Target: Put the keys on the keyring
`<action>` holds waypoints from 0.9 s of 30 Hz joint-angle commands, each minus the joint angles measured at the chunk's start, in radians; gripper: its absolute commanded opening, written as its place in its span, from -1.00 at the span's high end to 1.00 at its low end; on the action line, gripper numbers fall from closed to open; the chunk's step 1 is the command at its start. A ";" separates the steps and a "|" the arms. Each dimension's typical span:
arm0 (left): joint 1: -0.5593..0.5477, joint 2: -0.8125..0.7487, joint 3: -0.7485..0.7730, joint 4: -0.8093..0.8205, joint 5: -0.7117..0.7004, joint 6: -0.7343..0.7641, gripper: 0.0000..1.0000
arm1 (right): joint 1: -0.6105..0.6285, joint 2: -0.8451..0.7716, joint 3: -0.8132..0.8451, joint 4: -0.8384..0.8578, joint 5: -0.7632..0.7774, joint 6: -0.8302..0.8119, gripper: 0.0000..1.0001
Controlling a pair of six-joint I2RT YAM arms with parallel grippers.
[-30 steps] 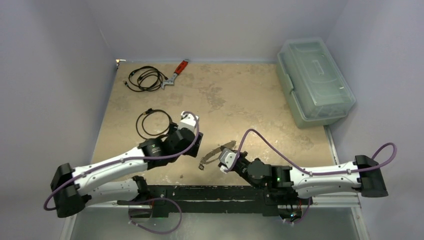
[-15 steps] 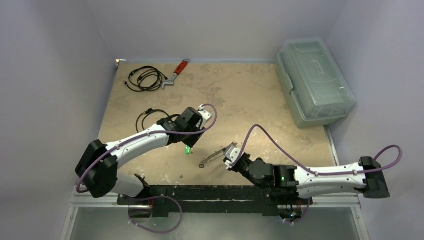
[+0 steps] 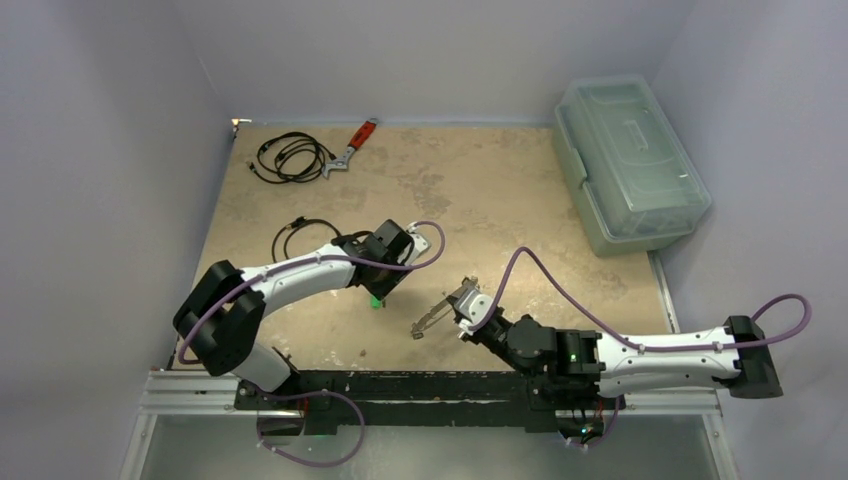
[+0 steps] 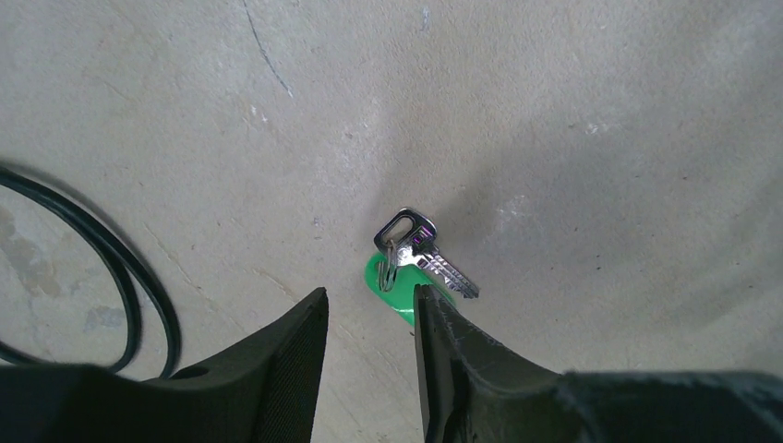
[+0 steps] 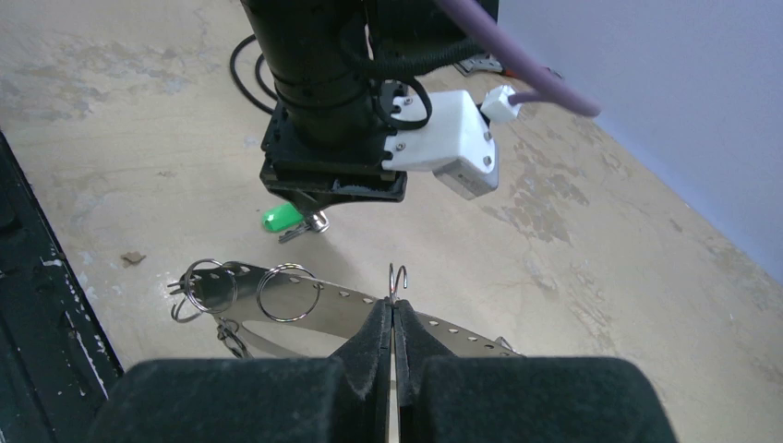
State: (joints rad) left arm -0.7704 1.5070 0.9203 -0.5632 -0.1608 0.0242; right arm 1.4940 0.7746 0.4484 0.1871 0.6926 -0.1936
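- My left end effector point(image 4: 369, 305) has swung away from beside the keyring and come down over the green-tagged key point(image 4: 427, 262), which lies flat on the table point(image 4: 572, 111) at lower centre of the left wrist view
- Its fingers have been narrowing over the last second but are not together: a gap shows between them, with the near edge of the green tag in that gap, and I cannot tell whether either one touches it yet
- My right end effector point(image 5: 392, 314) stays clamped on the keyring point(image 5: 323, 303), holding the grey band clear of the table at lower centre of the right wrist view, with small rings point(image 5: 288, 293) hanging towards its left end
- In the top view the keyring has drifted only a little to the right
- A black cable point(image 4: 138, 305) loops at the left edge, apart from the key
- I judge this to be the pick of a first key, with threading not yet begun
- The key is thin and flat, so the pinch may slip off the tag
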 commanded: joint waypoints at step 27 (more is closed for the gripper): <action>0.016 0.110 0.052 0.031 0.000 0.043 0.75 | 0.006 -0.064 -0.008 0.057 -0.033 0.022 1.00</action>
State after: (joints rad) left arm -0.7601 1.6119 0.9405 -0.5404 -0.1635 0.0498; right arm 1.4940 0.7303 0.4351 0.1879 0.6628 -0.1894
